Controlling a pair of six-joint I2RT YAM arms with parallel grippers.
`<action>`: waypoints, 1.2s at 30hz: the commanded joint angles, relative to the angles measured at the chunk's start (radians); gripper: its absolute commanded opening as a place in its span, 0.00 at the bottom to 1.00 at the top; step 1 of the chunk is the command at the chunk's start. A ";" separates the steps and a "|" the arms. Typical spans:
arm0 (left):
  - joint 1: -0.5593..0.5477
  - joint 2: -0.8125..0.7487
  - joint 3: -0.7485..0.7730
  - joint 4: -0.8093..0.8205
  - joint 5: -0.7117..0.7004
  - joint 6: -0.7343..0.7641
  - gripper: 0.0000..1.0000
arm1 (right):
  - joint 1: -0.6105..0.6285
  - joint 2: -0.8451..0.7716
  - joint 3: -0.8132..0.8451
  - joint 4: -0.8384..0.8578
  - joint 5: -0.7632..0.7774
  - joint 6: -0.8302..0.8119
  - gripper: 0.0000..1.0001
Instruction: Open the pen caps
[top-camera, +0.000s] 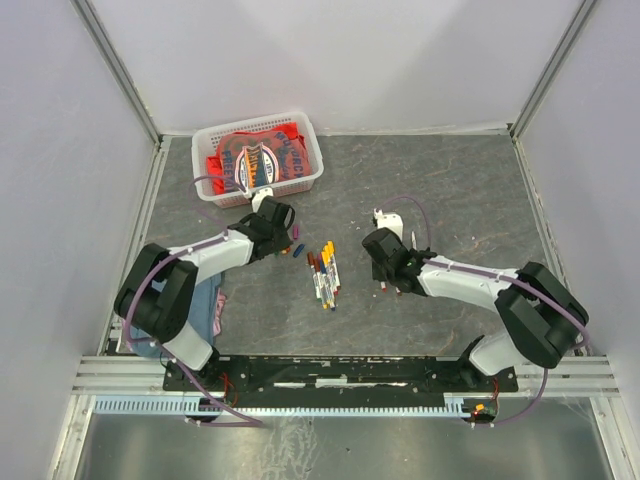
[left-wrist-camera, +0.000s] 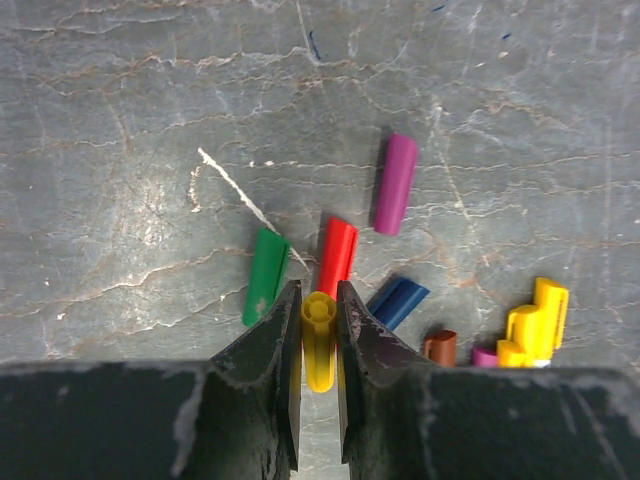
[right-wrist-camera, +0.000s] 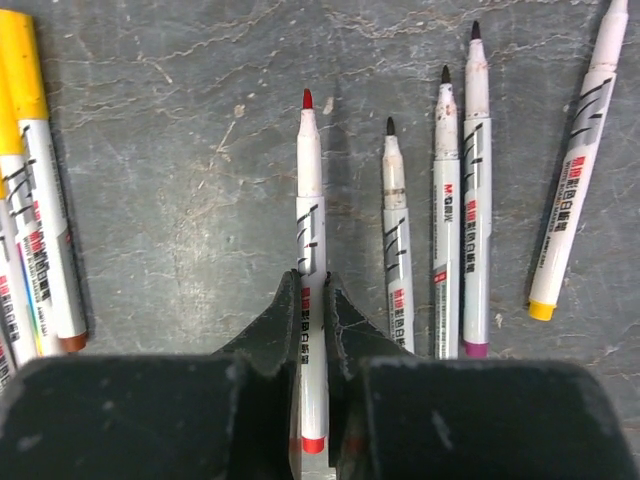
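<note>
Left gripper (left-wrist-camera: 319, 300) pinches a small yellow plastic cap (left-wrist-camera: 319, 345), likely to drop it with the loose caps just ahead: green cap (left-wrist-camera: 265, 277), red cap (left-wrist-camera: 337, 255), blue cap (left-wrist-camera: 398, 302), purple cap (left-wrist-camera: 396, 183). Bare grey stone-look table (left-wrist-camera: 150, 120) beyond. Right gripper (right-wrist-camera: 313, 285) straddles a thin white red-tipped pen barrel (right-wrist-camera: 310, 180); clamped or slack, cannot tell. Uncapped white pens (right-wrist-camera: 447, 220) crowd close beside it.

The left gripper (left-wrist-camera: 318, 290) hides from us the sides of the yellow cap (left-wrist-camera: 318, 345) between its fingers. Its body covers the near parts of the brown cap (left-wrist-camera: 440, 345) and what looks like a pink cap (left-wrist-camera: 485, 354) to the right. We cannot tell whether the right gripper (right-wrist-camera: 311, 278) presses the red-tipped pen (right-wrist-camera: 309, 190), whose near barrel shows between its fingers. The rightmost pen (right-wrist-camera: 582, 150) runs off the picture at its far tip. From above, the loose caps (top-camera: 296, 245) are too small to count.
</note>
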 joint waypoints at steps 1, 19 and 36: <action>-0.011 0.027 0.048 -0.029 -0.066 0.057 0.08 | -0.016 0.019 0.049 -0.003 0.039 -0.017 0.11; -0.040 0.081 0.078 -0.061 -0.115 0.064 0.31 | -0.033 0.062 0.048 0.000 0.026 -0.009 0.29; -0.057 0.024 0.095 -0.071 -0.134 0.056 0.33 | -0.019 -0.064 0.100 -0.018 -0.037 -0.064 0.36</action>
